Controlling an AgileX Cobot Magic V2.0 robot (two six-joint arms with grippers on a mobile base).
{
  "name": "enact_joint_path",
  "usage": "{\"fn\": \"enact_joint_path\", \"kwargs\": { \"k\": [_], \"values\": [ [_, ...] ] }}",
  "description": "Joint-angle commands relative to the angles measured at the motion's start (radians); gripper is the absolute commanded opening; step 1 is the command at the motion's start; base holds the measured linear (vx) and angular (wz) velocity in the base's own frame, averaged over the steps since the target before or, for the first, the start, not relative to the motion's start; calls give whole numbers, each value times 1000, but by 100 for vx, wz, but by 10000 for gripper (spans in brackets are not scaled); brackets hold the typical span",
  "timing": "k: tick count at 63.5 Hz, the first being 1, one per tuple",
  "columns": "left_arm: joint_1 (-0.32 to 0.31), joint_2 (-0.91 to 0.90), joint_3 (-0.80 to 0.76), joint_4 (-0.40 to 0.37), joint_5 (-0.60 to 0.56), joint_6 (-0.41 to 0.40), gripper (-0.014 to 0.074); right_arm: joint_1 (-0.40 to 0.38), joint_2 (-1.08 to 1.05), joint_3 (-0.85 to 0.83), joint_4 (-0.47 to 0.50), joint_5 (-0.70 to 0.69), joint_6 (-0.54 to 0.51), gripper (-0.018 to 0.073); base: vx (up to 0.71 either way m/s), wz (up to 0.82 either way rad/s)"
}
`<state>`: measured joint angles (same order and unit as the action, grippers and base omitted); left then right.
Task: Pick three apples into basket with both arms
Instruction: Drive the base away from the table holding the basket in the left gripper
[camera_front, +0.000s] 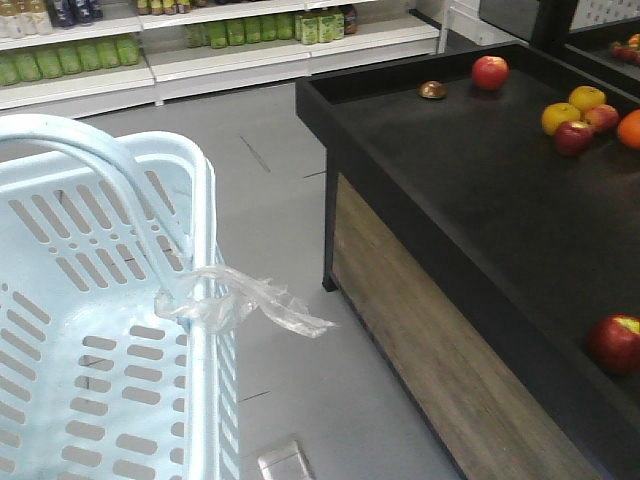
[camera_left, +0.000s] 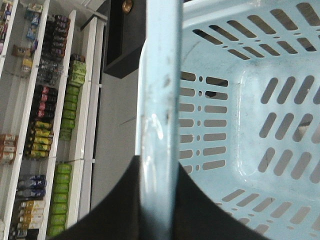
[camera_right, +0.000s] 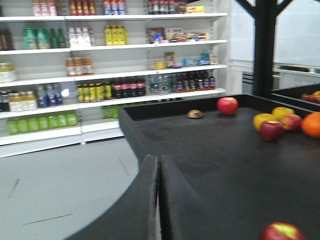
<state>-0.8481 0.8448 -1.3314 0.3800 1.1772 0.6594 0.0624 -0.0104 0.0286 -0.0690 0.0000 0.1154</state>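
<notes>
pale blue basket (camera_front: 205, 250) stands near left, its hoop handle (camera_left: 159, 75) clamped between the left gripper (camera_left: 159, 162) fingers. right gripper (camera_right: 159, 160) hovers level over the black display table (camera_front: 450, 200), fingers pressed together, empty. dark red far apple (camera_front: 573, 137) and near apple (camera_front: 613, 343) lie right.

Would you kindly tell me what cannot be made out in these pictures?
Front view: basket bottom, cut off by the frame edges.
Left wrist view: basket handle hides part of the inside.
Right wrist view: nearest apple, cut by the bottom edge.
Brown object: too small to identify.
</notes>
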Motion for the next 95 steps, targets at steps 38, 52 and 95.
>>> {"fn": "enact_joint_path", "kwargs": {
  "k": [38,52,95],
  "values": [
    [-1,-3,-27,21,-81,-16,-6,-5,-11,15,-5,-73,0,-9,4,34],
    [-1,-3,-27,21,-81,-16,-6,-5,-11,15,-5,-73,0,-9,9,28],
    [-1,-3,-27,21,-81,-16,-6,-5,-11,15,-5,-73,0,-9,10,14]
  ]
}}
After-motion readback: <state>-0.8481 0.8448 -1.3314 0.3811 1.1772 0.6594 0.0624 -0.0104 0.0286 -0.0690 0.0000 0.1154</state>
